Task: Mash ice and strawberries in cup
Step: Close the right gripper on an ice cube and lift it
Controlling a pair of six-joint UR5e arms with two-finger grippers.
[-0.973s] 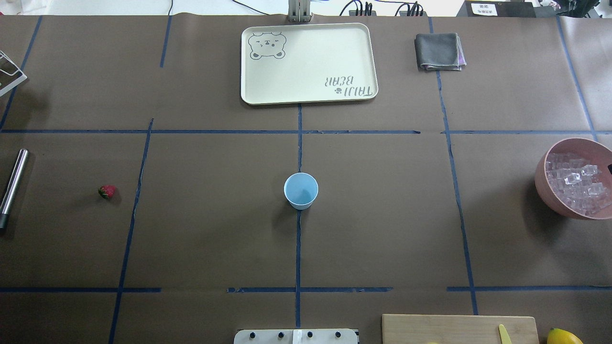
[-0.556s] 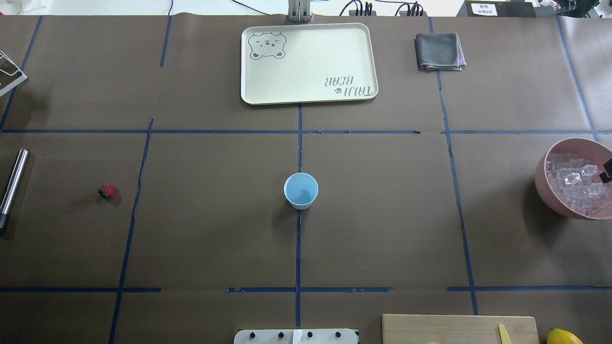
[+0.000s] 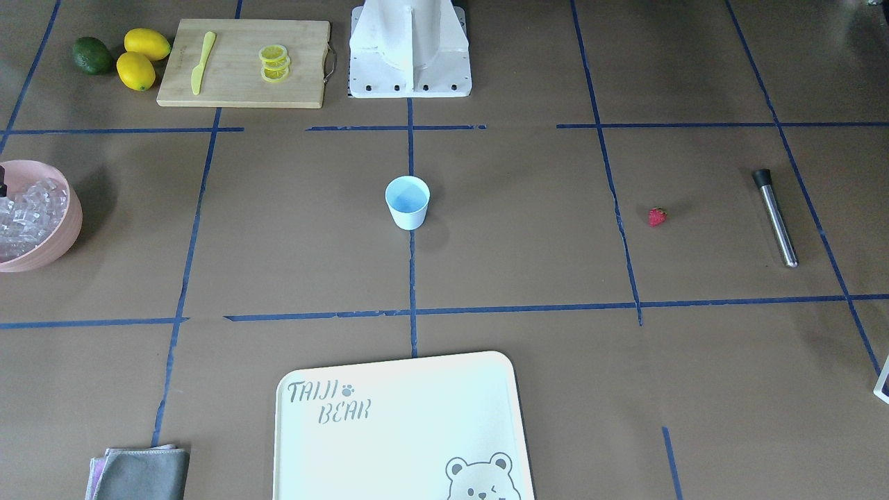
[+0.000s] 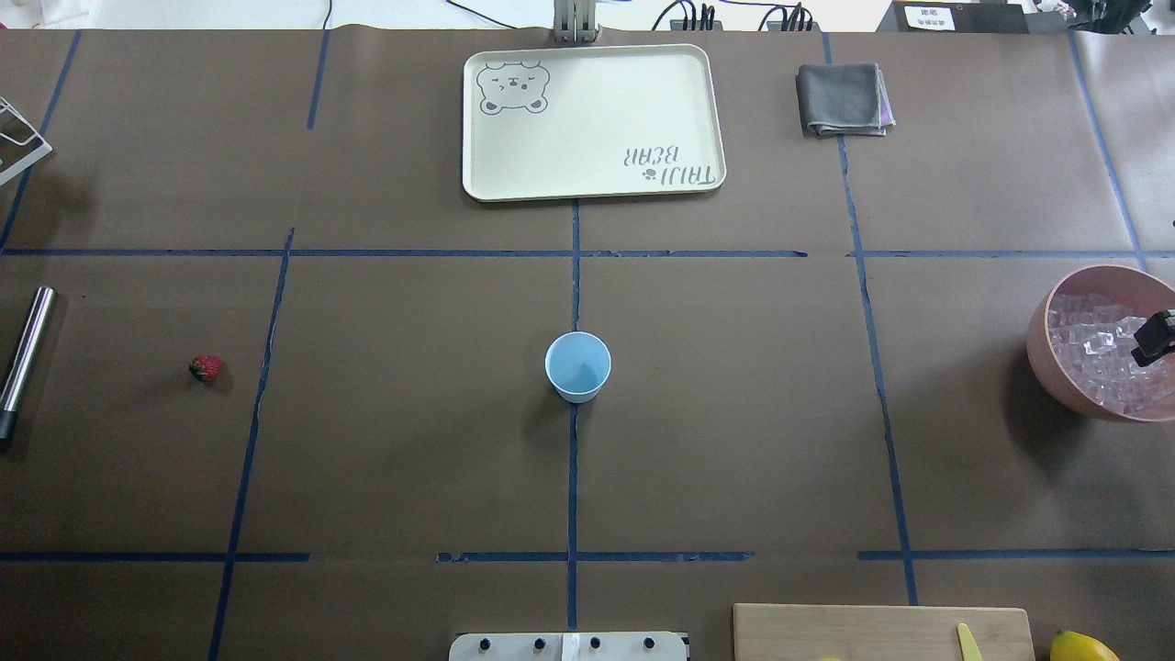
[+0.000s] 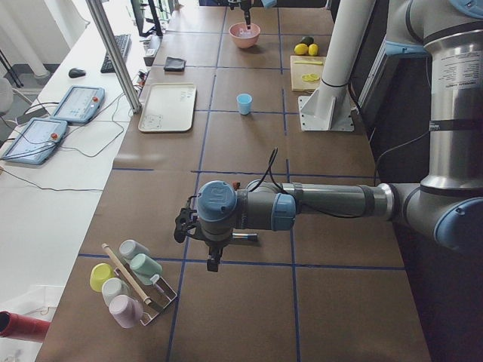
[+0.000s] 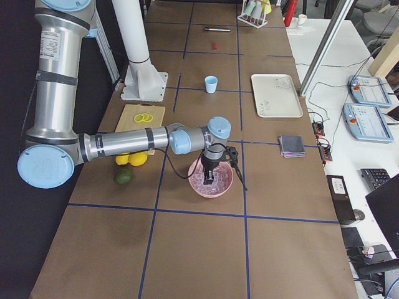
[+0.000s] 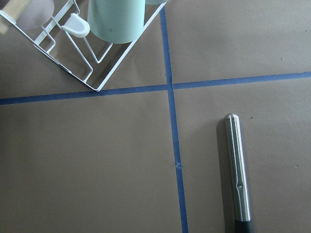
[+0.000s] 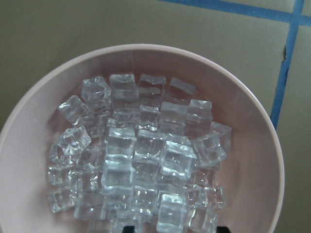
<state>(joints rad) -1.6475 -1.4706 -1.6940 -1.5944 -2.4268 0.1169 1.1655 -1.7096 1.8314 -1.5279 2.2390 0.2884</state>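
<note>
Cup (image 4: 577, 366): upright, mid-tabletop (image 4: 413, 441), on the blue tape line.
Ice (image 8: 141, 155): heaped in pink bowl (image 4: 1042, 353), far to my right.
Strawberry (image 4: 206, 368): on tabletop, well left of cup.
Right pincer (image 4: 1153, 338): over the ice, released, tips apart.
Left pincer (image 5: 198, 228): above steel rod (image 7: 238, 170); grip state, cannot tell.

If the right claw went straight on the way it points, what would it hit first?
Most likely the ice heaped in the pink bowl, straight below the right gripper; its height above them is unclear.
</note>
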